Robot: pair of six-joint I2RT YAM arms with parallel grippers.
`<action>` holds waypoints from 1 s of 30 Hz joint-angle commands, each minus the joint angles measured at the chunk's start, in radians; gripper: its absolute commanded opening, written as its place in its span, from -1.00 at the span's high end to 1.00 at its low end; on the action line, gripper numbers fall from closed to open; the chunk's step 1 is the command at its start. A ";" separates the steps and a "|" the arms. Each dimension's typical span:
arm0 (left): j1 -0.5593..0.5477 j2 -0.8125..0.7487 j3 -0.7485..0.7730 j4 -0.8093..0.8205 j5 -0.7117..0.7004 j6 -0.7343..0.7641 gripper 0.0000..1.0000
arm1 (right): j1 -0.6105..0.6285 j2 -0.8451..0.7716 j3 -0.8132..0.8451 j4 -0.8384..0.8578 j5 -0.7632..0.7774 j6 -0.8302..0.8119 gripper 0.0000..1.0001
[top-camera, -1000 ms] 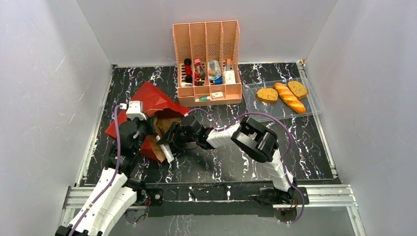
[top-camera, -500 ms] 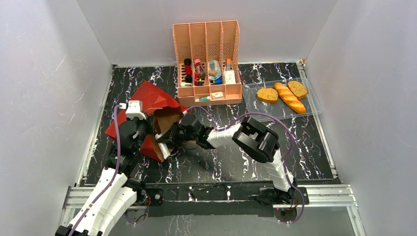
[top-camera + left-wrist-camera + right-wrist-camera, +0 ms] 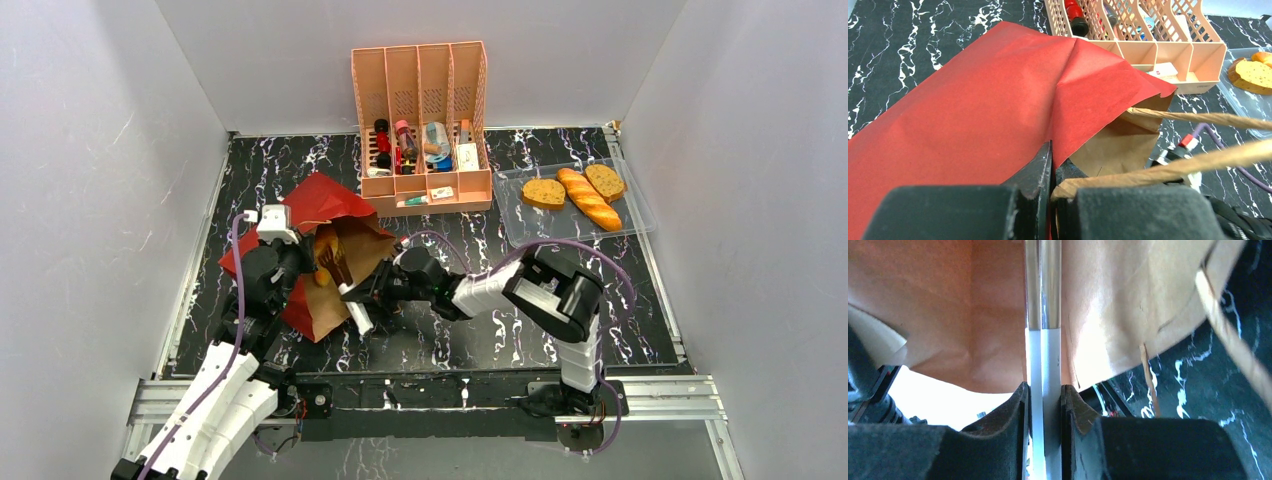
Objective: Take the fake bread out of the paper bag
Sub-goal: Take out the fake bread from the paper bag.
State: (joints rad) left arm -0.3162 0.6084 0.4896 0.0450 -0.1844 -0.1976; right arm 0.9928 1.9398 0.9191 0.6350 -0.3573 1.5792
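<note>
The paper bag (image 3: 318,250), red outside and brown inside, lies at the left of the table with its mouth facing right. My left gripper (image 3: 1053,167) is shut on the bag's red rim (image 3: 1068,145), and a paper loop handle (image 3: 1198,119) stretches past it. A dark brown-orange piece (image 3: 335,263), perhaps fake bread, shows in the bag's mouth. My right gripper (image 3: 1044,390) is at the mouth, shut on a slim white and silver pair of tongs, also seen from above. A baguette (image 3: 589,199) and two slices of fake bread (image 3: 543,192) lie on a clear tray (image 3: 640,222).
A pink slotted organizer (image 3: 425,130) with small bottles and boxes stands at the back, just behind the bag. The clear tray sits at the back right. Grey walls close in the black marbled table (image 3: 500,340) on three sides.
My right gripper has squeezed the tongs closed and drawn back to the right and nearer. The bag's mouth stands wider and shows more brown inside. My left gripper has kept its hold.
</note>
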 commanded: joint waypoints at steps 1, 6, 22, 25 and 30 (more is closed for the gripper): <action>-0.002 0.010 0.014 0.005 -0.042 0.010 1.00 | -0.002 -0.105 -0.078 0.123 0.018 0.053 1.00; -0.001 0.036 0.020 0.000 -0.051 0.012 1.00 | 0.000 -0.179 -0.154 0.155 0.031 0.065 1.00; -0.002 0.098 0.045 -0.042 -0.148 0.000 1.00 | 0.001 -0.772 -0.410 -0.149 0.125 -0.065 1.00; -0.002 0.117 0.051 -0.047 -0.162 -0.006 1.00 | 0.001 -0.926 -0.417 -0.292 0.161 -0.097 1.00; -0.002 0.141 0.065 -0.068 -0.192 -0.018 1.00 | 0.001 -1.127 -0.418 -0.487 0.226 -0.123 1.00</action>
State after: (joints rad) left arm -0.3168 0.7346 0.5238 0.0357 -0.3227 -0.2027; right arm 0.9943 0.9379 0.4896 0.2359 -0.2195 1.5183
